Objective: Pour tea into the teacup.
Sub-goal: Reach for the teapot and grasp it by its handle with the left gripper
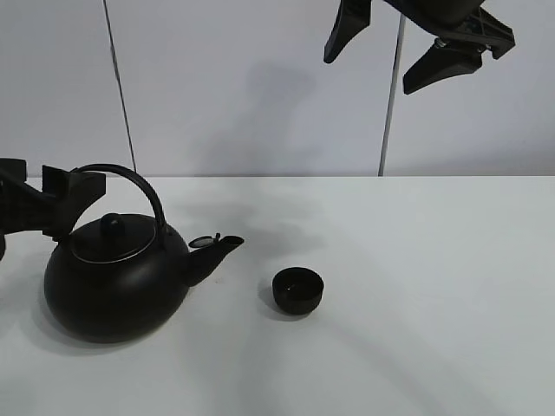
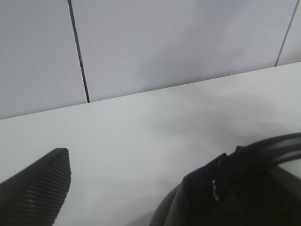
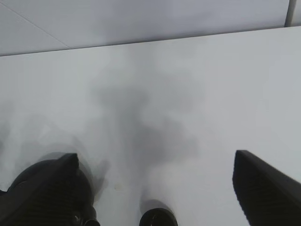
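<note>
A large round black kettle (image 1: 117,279) with an arched handle (image 1: 139,182) stands on the white table at the left, its spout (image 1: 217,249) pointing right. The teacup (image 1: 297,289), a small black handleless bowl, stands upright just right of the spout, apart from it. My left gripper (image 1: 69,204) is open at the left end of the handle. In the left wrist view its fingers (image 2: 37,188) are spread and the handle (image 2: 277,141) lies beside one of them, not between them. My right gripper (image 1: 368,71) is open and empty, high above the table. The teacup (image 3: 158,218) shows far below between its fingers (image 3: 268,188).
The white table (image 1: 434,303) runs back to a pale panelled wall (image 1: 260,87) with dark vertical seams. Nothing else stands on the table.
</note>
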### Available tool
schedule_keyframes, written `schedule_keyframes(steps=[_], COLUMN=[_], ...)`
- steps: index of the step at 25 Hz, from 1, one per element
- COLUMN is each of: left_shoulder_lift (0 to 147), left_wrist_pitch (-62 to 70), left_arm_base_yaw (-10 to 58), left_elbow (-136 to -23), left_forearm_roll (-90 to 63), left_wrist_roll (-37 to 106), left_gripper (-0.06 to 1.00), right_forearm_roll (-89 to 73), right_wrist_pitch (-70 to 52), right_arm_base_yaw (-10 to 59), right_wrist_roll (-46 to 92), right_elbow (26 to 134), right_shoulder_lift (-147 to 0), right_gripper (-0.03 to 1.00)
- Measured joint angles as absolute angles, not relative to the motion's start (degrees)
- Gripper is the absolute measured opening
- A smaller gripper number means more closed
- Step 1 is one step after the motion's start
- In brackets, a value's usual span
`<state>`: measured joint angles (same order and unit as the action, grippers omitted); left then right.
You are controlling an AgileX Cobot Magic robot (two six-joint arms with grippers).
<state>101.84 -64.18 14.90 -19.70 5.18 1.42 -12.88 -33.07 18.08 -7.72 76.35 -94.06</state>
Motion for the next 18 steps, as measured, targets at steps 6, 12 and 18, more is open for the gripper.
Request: schedule_keyframes(steps=[6,12,18], left_shoulder_lift=[101.8,103.9,105.7], left_wrist_pitch=[-62.2,-61.5,-64.4], left_arm_base_yaw=[14.9,14.9,14.8], left_elbow=[-20.1,-20.4,-20.5], left_forearm_roll=[5.2,5.2,5.4], left_wrist_roll=[1.5,1.5,1.6], left_gripper=[0.66,0.66,0.66], right_forearm_roll=[-12.9,-12.9,-12.9], right_wrist_pitch=[-33.1,-33.1,-33.1], right_arm_base_yaw=[18.1,18.1,18.1], right_wrist_roll=[-7.7,-7.7,-7.7], right_elbow=[76.3,76.3,76.3], right_shoulder_lift=[-94.1,-94.1,-94.1], right_gripper=[0.61,0.61,0.61])
